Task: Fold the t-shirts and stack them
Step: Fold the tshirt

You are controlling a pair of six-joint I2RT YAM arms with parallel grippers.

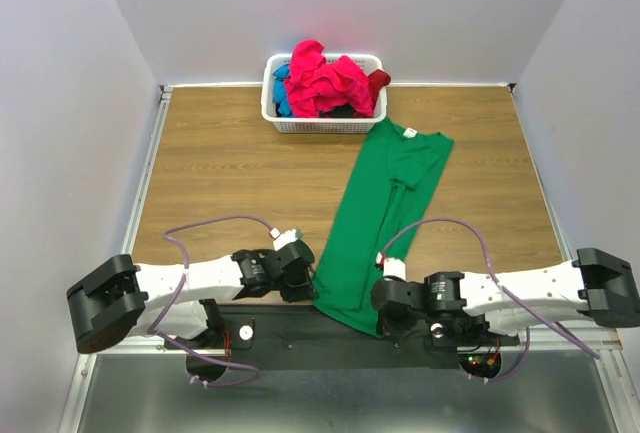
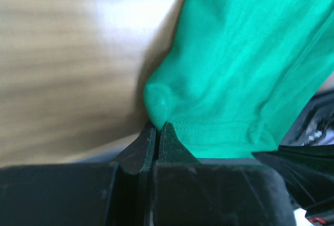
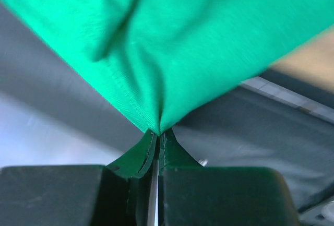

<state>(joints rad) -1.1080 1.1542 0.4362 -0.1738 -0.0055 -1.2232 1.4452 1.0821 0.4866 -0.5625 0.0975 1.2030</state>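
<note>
We have the green t-shirt [image 1: 388, 193] lying as a long narrow strip on the counter [image 1: 220, 168]. Its collar end, with the white label, sits just below the basket [image 1: 300, 125] at top centre, and it slants down to bottom centre, where the hem reaches the counter's near edge. The sleeves look tucked inward, so we judge the lengthwise fold done and the crosswise one next. The left hand [image 2: 158, 128] is clamped on the hem's left corner, the cloth bunched into a small nub right at the tips. The right hand [image 3: 156, 133] is pinched closed on the opposite corner, fabric fanning out from the grip. Holding both corners makes sense: the hem can travel as one straight edge toward the collar without sagging in the middle. The pink-red shirts [image 1: 325, 78] and a blue one [image 1: 282, 93] sit heaped in the basket, not yet folded.
</note>
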